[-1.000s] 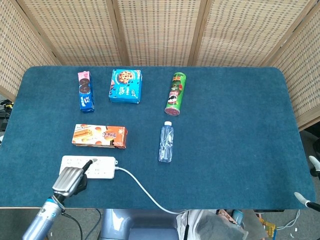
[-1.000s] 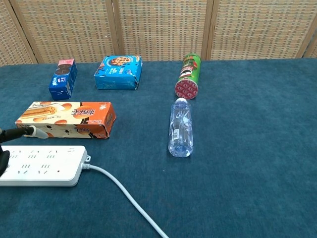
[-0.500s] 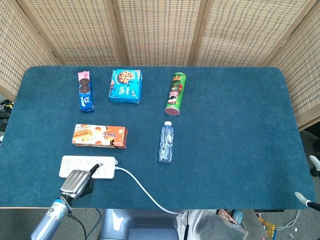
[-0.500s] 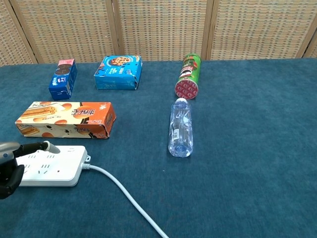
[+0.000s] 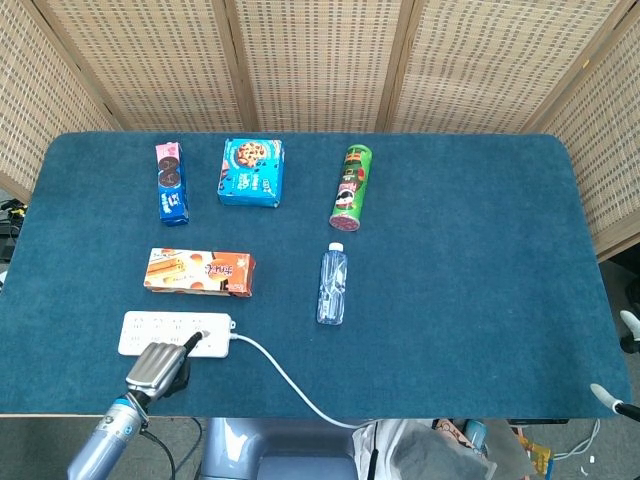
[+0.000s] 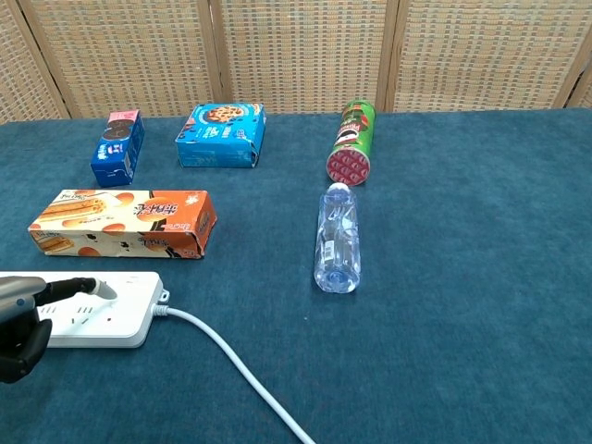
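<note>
Head view: your left hand (image 5: 158, 367) sits at the near edge of the tabletop (image 5: 470, 260), over the near rim of the white power strip (image 5: 176, 333). One extended finger lies on the strip's top close to the cable end; the rest look curled in, grasping nothing. The step looks like a press on the strip's face. Press straight down with that fingertip and keep the wrist level, so the strip does not slide toward the orange biscuit box (image 5: 199, 272) just beyond your hand. The cable (image 5: 290, 385) trails off to the hand's right and over the near edge. Your right hand shows only its fingertips, at the right edge.

Chest view: the hand (image 6: 20, 324) shows at the left margin, its finger (image 6: 81, 286) resting on the strip (image 6: 111, 310).

Count: one power strip, one orange box, two blue boxes (image 6: 220, 135) (image 6: 118, 148), one green crisp can (image 6: 351, 141), one water bottle (image 6: 338, 238).
</note>
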`<state>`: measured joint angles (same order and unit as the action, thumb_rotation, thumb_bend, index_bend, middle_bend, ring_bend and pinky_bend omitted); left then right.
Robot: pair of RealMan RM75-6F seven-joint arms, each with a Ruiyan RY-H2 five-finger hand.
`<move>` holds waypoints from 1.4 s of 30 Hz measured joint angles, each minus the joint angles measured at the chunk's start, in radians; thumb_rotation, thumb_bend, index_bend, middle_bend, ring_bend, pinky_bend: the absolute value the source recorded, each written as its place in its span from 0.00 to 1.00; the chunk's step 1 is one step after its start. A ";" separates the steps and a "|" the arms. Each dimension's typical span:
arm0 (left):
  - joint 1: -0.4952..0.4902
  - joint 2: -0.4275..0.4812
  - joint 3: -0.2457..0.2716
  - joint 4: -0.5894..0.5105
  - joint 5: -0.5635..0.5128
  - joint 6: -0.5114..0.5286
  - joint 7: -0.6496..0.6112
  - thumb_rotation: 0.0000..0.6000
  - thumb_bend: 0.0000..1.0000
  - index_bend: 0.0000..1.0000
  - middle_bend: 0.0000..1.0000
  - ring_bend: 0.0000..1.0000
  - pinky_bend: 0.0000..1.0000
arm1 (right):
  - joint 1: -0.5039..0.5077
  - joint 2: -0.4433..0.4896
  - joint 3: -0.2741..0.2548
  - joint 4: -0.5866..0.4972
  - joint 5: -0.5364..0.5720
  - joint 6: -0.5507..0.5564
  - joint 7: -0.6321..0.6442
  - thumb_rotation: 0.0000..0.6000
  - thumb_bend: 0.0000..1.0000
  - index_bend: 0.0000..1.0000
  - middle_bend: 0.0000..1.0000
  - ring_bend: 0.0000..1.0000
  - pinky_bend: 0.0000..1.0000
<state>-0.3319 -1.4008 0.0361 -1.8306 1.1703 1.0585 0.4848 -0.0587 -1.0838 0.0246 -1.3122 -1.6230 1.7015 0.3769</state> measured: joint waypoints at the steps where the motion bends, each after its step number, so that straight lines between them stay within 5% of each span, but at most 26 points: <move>1: -0.002 -0.002 0.002 0.001 -0.003 -0.001 0.004 1.00 1.00 0.13 1.00 1.00 1.00 | 0.000 0.000 0.000 0.000 0.000 0.001 0.001 1.00 0.00 0.00 0.00 0.00 0.00; 15: -0.021 -0.022 0.019 0.016 -0.056 0.000 0.035 1.00 1.00 0.15 1.00 1.00 1.00 | -0.001 0.000 0.001 0.000 0.002 0.003 0.001 1.00 0.00 0.00 0.00 0.00 0.00; 22: 0.011 0.015 0.012 -0.004 0.099 0.098 -0.102 1.00 1.00 0.15 1.00 1.00 1.00 | 0.000 0.000 0.000 0.000 -0.001 0.004 0.000 1.00 0.00 0.00 0.00 0.00 0.00; 24: 0.029 0.047 0.010 -0.015 0.168 0.156 -0.157 1.00 0.83 0.14 0.98 0.98 0.95 | -0.001 0.000 0.000 0.000 -0.002 0.005 0.000 1.00 0.00 0.00 0.00 0.00 0.00; 25: 0.036 0.061 0.009 -0.019 0.196 0.182 -0.180 1.00 0.68 0.12 0.95 0.94 0.90 | -0.001 0.000 0.000 -0.001 -0.003 0.006 0.000 1.00 0.00 0.00 0.00 0.00 0.00; 26: 0.047 0.080 0.007 -0.023 0.231 0.216 -0.209 1.00 0.40 0.07 0.85 0.82 0.75 | -0.001 0.000 0.000 -0.002 -0.003 0.007 -0.001 1.00 0.00 0.00 0.00 0.00 0.00; 27: 0.055 0.092 0.006 -0.025 0.255 0.242 -0.231 1.00 0.16 0.03 0.64 0.59 0.53 | -0.002 0.000 0.000 -0.002 -0.003 0.007 -0.001 1.00 0.00 0.00 0.00 0.00 0.00; 29: 0.075 0.120 0.003 -0.023 0.306 0.300 -0.278 1.00 0.00 0.00 0.21 0.18 0.16 | -0.002 0.000 -0.001 -0.002 -0.003 0.009 -0.002 1.00 0.00 0.00 0.00 0.00 0.00; 30: 0.085 0.133 0.003 -0.019 0.325 0.325 -0.295 1.00 0.00 0.00 0.04 0.03 0.04 | -0.003 0.000 -0.001 -0.002 -0.003 0.009 -0.002 1.00 0.00 0.00 0.00 0.00 0.00; 42: 0.174 0.246 0.005 0.028 0.348 0.443 -0.363 1.00 0.00 0.00 0.00 0.00 0.00 | -0.003 -0.004 -0.001 -0.003 -0.004 0.009 -0.011 1.00 0.00 0.00 0.00 0.00 0.00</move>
<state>-0.1577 -1.1547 0.0408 -1.8031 1.5180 1.5013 0.1218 -0.0615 -1.0882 0.0231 -1.3156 -1.6272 1.7106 0.3662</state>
